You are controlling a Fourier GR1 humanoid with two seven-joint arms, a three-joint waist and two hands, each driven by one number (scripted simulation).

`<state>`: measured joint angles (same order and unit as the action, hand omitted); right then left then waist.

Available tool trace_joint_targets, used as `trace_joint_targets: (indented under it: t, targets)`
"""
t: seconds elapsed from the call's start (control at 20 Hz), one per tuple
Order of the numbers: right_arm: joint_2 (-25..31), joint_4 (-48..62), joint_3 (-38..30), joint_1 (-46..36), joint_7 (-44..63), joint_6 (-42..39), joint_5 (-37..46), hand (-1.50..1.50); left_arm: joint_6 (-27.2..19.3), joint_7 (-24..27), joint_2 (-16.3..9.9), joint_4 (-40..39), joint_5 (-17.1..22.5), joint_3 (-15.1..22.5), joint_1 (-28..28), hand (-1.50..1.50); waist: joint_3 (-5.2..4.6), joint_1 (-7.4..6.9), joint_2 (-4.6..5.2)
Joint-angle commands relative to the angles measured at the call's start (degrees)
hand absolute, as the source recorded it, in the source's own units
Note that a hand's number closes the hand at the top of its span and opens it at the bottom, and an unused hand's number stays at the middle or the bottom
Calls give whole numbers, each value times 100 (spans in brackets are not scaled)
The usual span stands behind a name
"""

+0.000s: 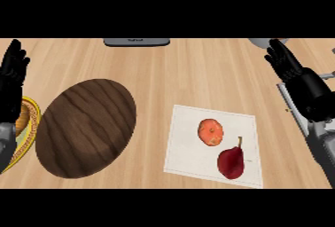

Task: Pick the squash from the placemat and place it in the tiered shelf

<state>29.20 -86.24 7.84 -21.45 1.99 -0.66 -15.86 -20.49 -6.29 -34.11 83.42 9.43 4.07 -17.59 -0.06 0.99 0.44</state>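
Head view: left hand [13,71] partly hides a yellow plate [29,128].

Squash [211,132] on placemat [189,155]; both hands open, apart.

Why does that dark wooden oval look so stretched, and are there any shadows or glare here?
Head view: the steep downward angle stretches the dark wooden oval board; lighting is even, with no glare on the counter; a darker patch shades the board's lower part; the dark red fruit and orange fruit cast almost no shadow on the white placemat.
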Motion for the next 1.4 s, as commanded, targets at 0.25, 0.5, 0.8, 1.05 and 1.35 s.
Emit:
trace_joint_targets:
  t: [0.25,0.5,0.8,1.05,1.35]
  targets:
    - [-1945,216,1162,-130,-389,2215,1768,150,942,167,361,-317,681,95,1275,0,-8,-356,-35]
    - [-1801,881,1057,584,244,4520,3614,-150,903,76,633,-448,725,263,1395,0,-31,-167,-47]
    - [-2890,1101,2654,769,1678,5694,5264,-150,1332,523,581,-590,915,10,1790,0,-14,-144,-71]
    - [-2660,1538,2313,911,3280,4832,7079,-150,1204,368,589,-383,873,47,1873,0,-46,51,-165]
    - [-2556,1040,2403,659,5040,2465,7978,-150,1282,452,518,-330,876,-25,2037,0,-35,46,-159]
